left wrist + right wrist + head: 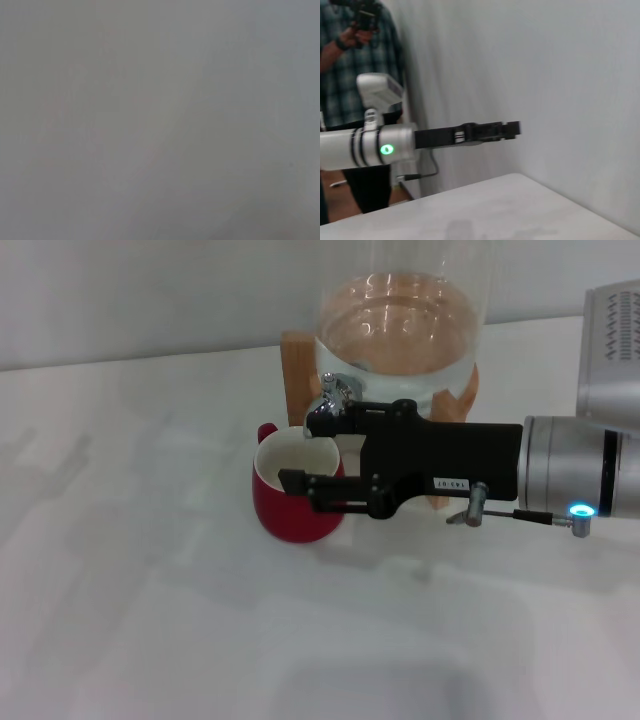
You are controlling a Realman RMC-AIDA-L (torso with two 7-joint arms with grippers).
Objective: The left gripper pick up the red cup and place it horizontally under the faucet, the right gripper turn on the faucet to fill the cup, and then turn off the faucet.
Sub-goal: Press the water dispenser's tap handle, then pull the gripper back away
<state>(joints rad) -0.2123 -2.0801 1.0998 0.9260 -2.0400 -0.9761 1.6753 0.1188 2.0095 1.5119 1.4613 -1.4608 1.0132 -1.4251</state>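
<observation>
Nearest to us in the head view lies the white table [150,620]. Above it the right gripper [300,450] reaches in from the right, its black forearm level with the tabletop and pointing leftward, the silver-grey joint [570,475] behind it showing a small blue light. Its jaws stand apart: the nearer finger crosses the front rim of the red cup [290,512], and the farther finger sits up against the faucet [335,392]. We see nothing clamped between them.

The red cup stands upright on the table, directly beneath the faucet's spout, its white inside facing up and its small handle turned toward the back left. Just behind it the faucet juts out from the glass dispenser [400,330], which holds a pale amber liquid and rests on a wooden stand [298,370].

In the right wrist view the left gripper [512,129] is well apart from the cup, held out level above the table on a straight forearm with a green light on its joint. We cannot tell whether it is open or closed. A person in a plaid shirt [350,60] stands behind that arm.
</observation>
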